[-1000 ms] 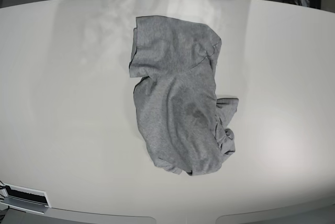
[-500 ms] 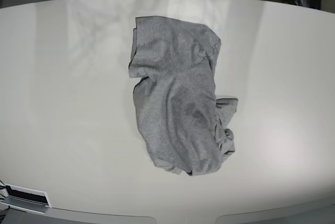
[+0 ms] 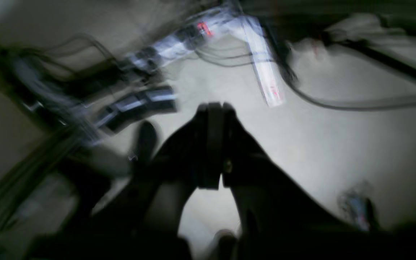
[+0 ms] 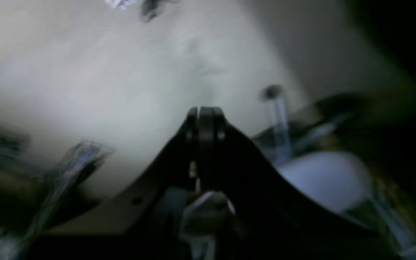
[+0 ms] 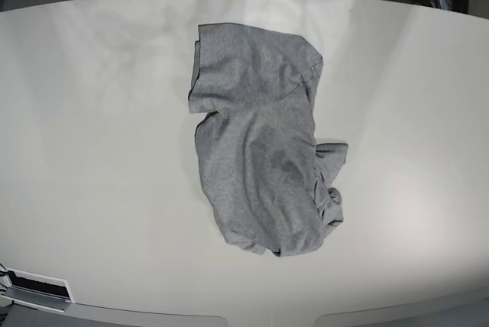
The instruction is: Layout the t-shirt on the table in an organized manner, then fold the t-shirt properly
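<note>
Plainly, the base view shows the t-shirt (image 5: 262, 144) lying crumpled near the middle of the desk (image 5: 92, 159), a heather-grey heap running from about 12 o'clock down to 6 o'clock. Its upper part lies fairly flat, while a bunched fold sticks out at roughly 4 o'clock. No lettering shows. Neither arm touches the cloth.

Left wrist view — heavily blurred. The left gripper (image 3: 211, 108) has its jaws pressed together with nothing between them. Beyond, at 12 o'clock, a white power strip (image 3: 265, 72) and dark cables (image 3: 338, 104) lie on a pale floor.

Right wrist view — also blurred. The right gripper (image 4: 203, 112) has its jaws closed tip to tip, holding nothing, against a pale surface; what lies around it cannot be made out.
</note>
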Motion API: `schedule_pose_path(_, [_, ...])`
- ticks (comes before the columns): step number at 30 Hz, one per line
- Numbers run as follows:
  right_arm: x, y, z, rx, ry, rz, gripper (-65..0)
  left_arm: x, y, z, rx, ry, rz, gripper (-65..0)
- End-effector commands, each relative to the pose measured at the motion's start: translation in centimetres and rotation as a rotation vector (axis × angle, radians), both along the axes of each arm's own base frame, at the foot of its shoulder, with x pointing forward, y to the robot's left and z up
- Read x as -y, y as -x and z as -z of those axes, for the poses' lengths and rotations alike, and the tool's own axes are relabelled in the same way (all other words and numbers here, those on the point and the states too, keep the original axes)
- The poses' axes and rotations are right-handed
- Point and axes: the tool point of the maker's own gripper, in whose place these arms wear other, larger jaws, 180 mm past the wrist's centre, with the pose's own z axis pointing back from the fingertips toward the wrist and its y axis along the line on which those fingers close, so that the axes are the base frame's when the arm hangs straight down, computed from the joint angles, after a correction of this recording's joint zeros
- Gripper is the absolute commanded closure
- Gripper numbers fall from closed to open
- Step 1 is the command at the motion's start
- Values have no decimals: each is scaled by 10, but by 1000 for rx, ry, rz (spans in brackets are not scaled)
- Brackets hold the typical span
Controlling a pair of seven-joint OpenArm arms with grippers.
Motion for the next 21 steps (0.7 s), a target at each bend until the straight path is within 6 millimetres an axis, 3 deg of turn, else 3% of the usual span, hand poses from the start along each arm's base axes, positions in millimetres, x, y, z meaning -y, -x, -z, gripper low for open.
schedule_pose_path(1, [-5, -2, -13, 24, -8, -8, 0, 5, -8, -14, 37, 30, -8, 0])
schedule_pose_path(7, [-9, -77, -65, 323, 33, -32, 0, 10, -72, -75, 262, 107, -22, 0])
schedule_pose_path(11, [-17, -106, -68, 424, 2, -73, 0, 14, -98, -91, 353, 141, 8, 0])
schedule_pose_path(15, [-58, -135, -69, 479, -216, -140, 0, 14, -120, -97, 416, 142, 13, 0])
schedule_pose_path(18, [-97, -155, -80, 511, -438, -185, 0, 14, -137, -103, 468, 140, 17, 0])
schedule_pose_path(21, [-121, -177, -92, 552, -566, -191, 0, 14, -152, -109, 511, 139, 18, 0])
